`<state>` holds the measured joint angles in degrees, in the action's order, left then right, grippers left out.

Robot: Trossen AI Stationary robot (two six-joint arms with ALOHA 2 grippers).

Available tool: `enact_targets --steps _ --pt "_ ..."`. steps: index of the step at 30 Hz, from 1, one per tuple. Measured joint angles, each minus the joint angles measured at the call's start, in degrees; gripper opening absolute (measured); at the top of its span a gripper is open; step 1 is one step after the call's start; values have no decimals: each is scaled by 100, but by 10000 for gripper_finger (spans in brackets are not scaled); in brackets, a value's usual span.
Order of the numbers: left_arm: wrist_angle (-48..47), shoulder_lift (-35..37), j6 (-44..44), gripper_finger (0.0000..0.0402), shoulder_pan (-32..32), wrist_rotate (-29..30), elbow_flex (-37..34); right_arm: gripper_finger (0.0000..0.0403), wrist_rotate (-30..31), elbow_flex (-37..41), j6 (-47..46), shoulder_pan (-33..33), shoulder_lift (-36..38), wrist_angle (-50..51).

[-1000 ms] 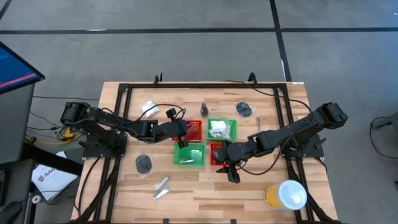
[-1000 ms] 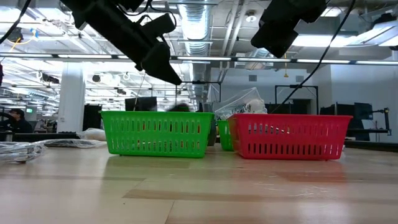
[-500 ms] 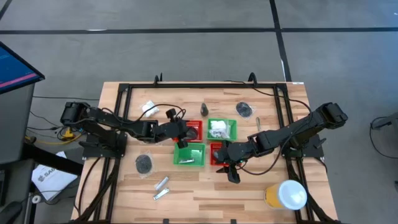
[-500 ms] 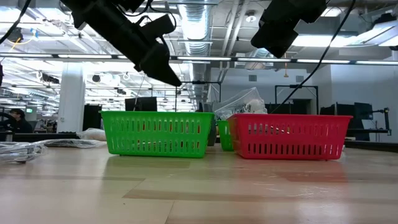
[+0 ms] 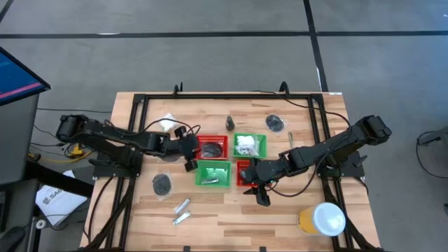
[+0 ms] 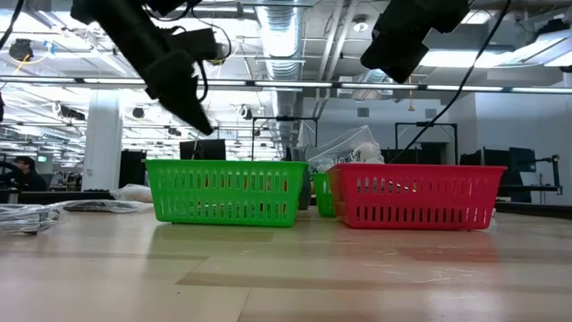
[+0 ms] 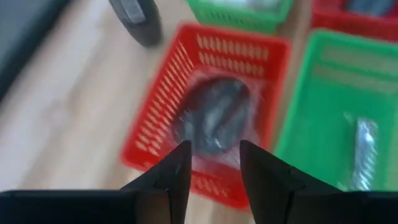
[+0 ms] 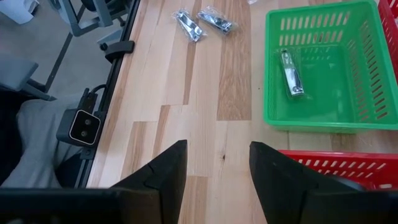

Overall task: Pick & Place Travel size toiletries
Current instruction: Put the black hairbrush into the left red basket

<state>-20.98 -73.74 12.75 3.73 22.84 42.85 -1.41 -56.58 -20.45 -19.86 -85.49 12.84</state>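
My left gripper (image 5: 190, 161) (image 7: 214, 163) hangs open above the table, just left of the far red basket (image 5: 213, 148). A black coiled piece (image 7: 214, 118) lies in that basket. My right gripper (image 5: 262, 194) (image 8: 214, 158) hangs open over the near red basket (image 5: 243, 171). The near green basket (image 5: 213, 173) holds a silver tube (image 8: 289, 73). White packets lie in the far green basket (image 5: 250, 145). On the bare wood lie a black coil (image 5: 162, 184), two silver tubes (image 5: 181, 211), a white packet (image 5: 166, 122), a dark bottle (image 5: 230, 124) and another coil (image 5: 275, 123).
A yellow tub with a white lid (image 5: 323, 218) stands at the near right corner. A black frame (image 5: 143, 105) runs around the work area. Bare wood shows along the near edge (image 5: 231, 227).
My left gripper has drawn back from above the far red basket toward the table's left edge and now points more steeply down. The black coiled piece stays in that basket.
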Motion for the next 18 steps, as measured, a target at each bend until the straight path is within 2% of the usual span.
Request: enact_targets --steps 2,9,18 --pt "-42 4 106 127 -113 -245 -71 163 0 0 0 0 0 -2" --pt "-422 32 426 127 -637 -403 -362 163 0 0 0 0 0 0" --pt "-653 36 619 127 -1159 -984 -686 163 0 0 0 0 0 0"
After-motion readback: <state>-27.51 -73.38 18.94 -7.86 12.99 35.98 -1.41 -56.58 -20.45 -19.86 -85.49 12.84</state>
